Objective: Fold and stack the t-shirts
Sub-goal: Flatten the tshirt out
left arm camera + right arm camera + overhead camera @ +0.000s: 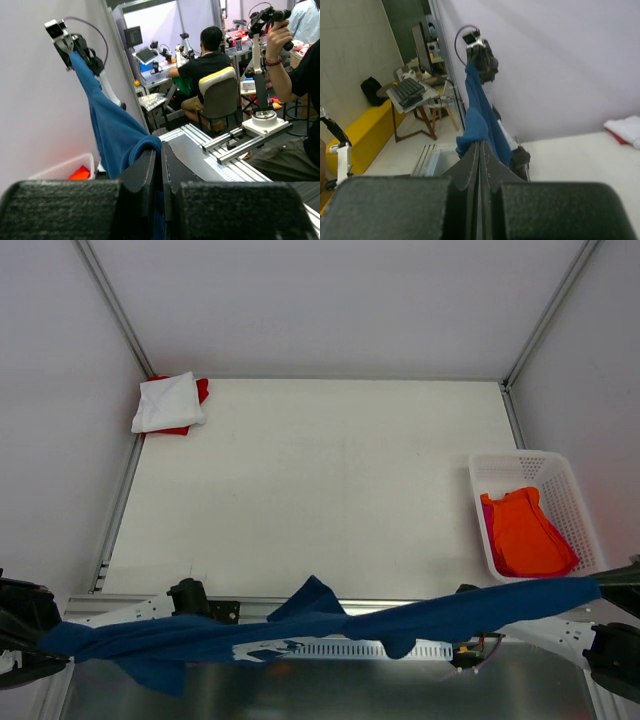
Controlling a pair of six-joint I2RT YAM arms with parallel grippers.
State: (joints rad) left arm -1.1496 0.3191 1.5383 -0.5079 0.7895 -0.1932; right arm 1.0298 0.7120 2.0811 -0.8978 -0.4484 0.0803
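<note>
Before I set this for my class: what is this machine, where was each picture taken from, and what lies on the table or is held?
Two robot arms stand at the near edge of a table. One picture looks down from above; the other two come from a camera on each wrist. The left claw and right claw are both shut on a navy shirt, stretched in the air between them. On the table lie a folded white shirt atop a red shirt, and a basket holding an orange shirt.

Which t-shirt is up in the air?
The navy blue t-shirt, stretched between left hand and right hand; the white tee, red tee and orange tee all lie down.
</note>
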